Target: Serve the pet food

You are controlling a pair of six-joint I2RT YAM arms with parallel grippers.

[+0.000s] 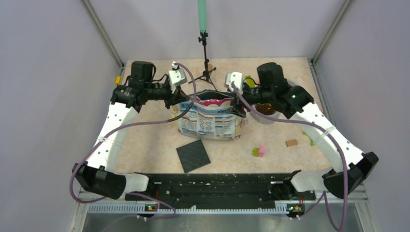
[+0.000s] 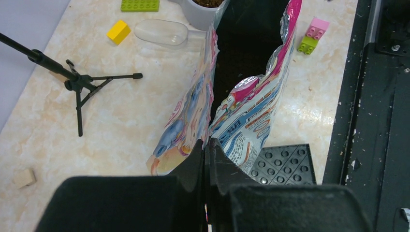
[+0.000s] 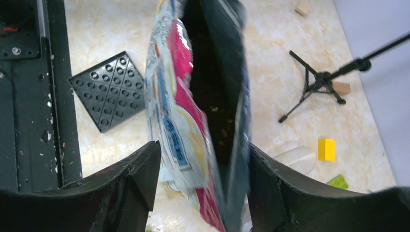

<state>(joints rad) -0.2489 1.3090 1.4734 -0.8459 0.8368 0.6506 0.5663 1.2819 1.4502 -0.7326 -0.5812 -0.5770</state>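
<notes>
The pink-and-blue printed pet food bag (image 1: pixel 210 121) stands mid-table with its mouth open. My left gripper (image 1: pixel 180 103) is shut on the bag's left top edge; in the left wrist view the fingers (image 2: pixel 207 147) pinch the foil of the bag (image 2: pixel 251 111). My right gripper (image 1: pixel 240 107) is open at the bag's right edge; in the right wrist view the bag (image 3: pixel 179 96) hangs between the spread jaws of the gripper (image 3: pixel 203 162). Brown kibble (image 2: pixel 209 2) fills a white bowl (image 2: pixel 198 17), which lies under the right arm (image 1: pixel 265 110). The bag's inside is dark.
A clear scoop (image 2: pixel 162 31) lies beside the bowl, next to a yellow block (image 2: pixel 118 31) and a green plate (image 2: pixel 140 5). A black baseplate (image 1: pixel 193 155) lies in front of the bag. Pink and green blocks (image 1: pixel 259 151), a brown block (image 1: pixel 291 142) and a tripod (image 1: pixel 207 67) stand around.
</notes>
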